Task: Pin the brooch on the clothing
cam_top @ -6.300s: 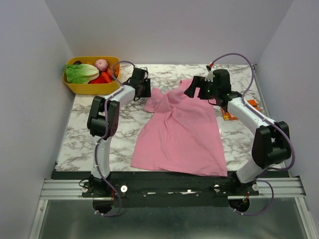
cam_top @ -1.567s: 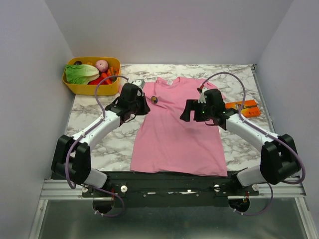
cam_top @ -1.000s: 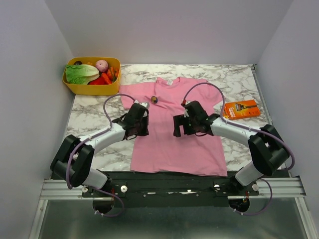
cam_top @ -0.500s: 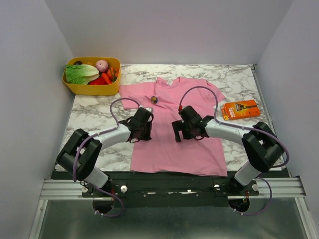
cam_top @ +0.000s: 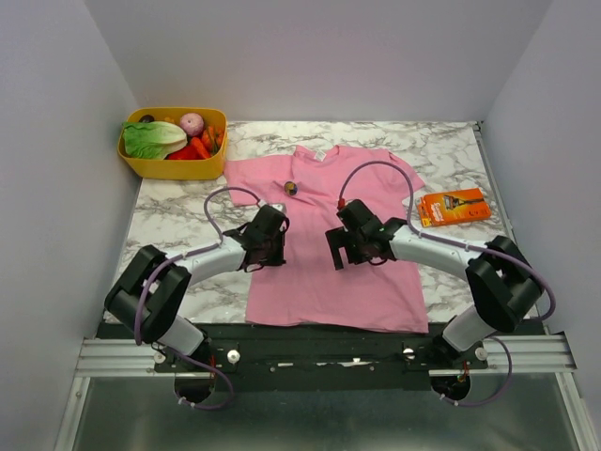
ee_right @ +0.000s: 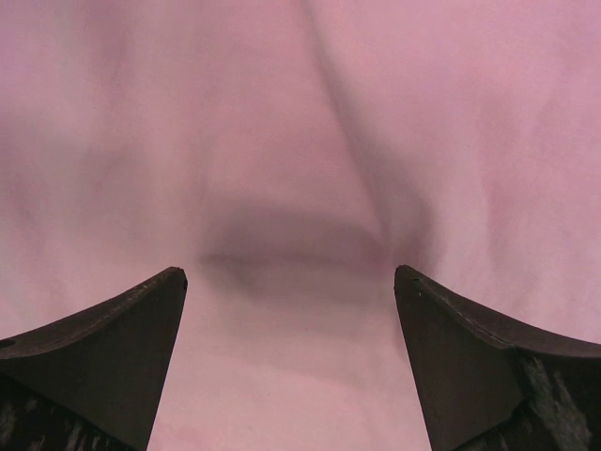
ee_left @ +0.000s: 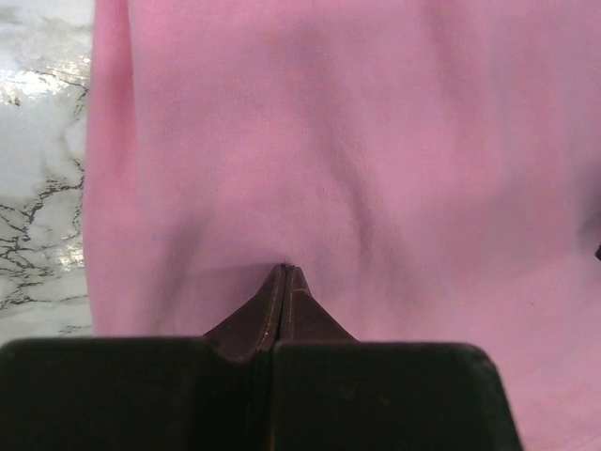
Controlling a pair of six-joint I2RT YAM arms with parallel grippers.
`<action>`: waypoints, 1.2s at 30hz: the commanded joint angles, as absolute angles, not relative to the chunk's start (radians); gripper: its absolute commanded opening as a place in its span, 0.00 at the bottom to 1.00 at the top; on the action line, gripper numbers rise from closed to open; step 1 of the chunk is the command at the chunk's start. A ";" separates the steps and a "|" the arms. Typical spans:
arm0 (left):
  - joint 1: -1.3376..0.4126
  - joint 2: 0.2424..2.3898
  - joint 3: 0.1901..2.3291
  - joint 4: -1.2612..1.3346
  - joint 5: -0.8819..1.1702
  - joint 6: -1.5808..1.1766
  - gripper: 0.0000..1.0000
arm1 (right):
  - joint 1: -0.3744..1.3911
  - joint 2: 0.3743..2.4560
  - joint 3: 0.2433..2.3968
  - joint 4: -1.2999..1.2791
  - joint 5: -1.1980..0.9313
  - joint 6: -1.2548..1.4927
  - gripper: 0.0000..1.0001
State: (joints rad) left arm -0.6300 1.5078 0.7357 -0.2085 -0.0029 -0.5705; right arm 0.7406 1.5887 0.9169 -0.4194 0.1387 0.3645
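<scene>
The clothing (cam_top: 329, 272), a pink T-shirt, lies spread flat on the marble table (cam_top: 169, 211) with its neck at the far side. The brooch (cam_top: 290, 187), a tiny brownish disc, sits on the shirt's chest just below the collar, apart from both grippers. My left gripper (cam_top: 267, 256) hovers low over the shirt's left side. Its fingers (ee_left: 285, 282) are shut tip to tip above the pink fabric (ee_left: 376, 141), with nothing visible between them. Over the shirt's middle, my right gripper (cam_top: 349, 254) is open. In its wrist view the gripper (ee_right: 289, 277) shows only pink fabric (ee_right: 282, 141) between the tips.
A yellow bin (cam_top: 169, 171) with lettuce and other produce stands at the far left corner. An orange packet (cam_top: 454, 206) lies right of the shirt's sleeve. Bare marble (ee_left: 38, 188) shows beside the shirt's left edge.
The shirt, bunched and held up at the far end earlier, now lies flat with the brooch on it. Both arms have drawn back to the shirt's middle and barely moved over the last half second.
</scene>
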 commanded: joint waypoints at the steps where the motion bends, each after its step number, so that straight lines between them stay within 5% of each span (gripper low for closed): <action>1: -0.643 1.505 0.666 -0.327 -0.046 -0.597 0.00 | 0.749 1.511 0.969 -0.463 0.195 0.360 1.00; 36: -0.646 1.328 0.620 -0.528 -0.181 -0.710 0.00 | 0.669 1.511 1.135 -0.471 0.157 0.295 1.00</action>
State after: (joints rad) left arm -0.6437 1.3384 0.6376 -0.4023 -0.1238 -0.7345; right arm 0.6674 1.5021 1.1332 -0.4644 0.2016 0.3092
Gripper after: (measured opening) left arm 0.007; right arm 0.996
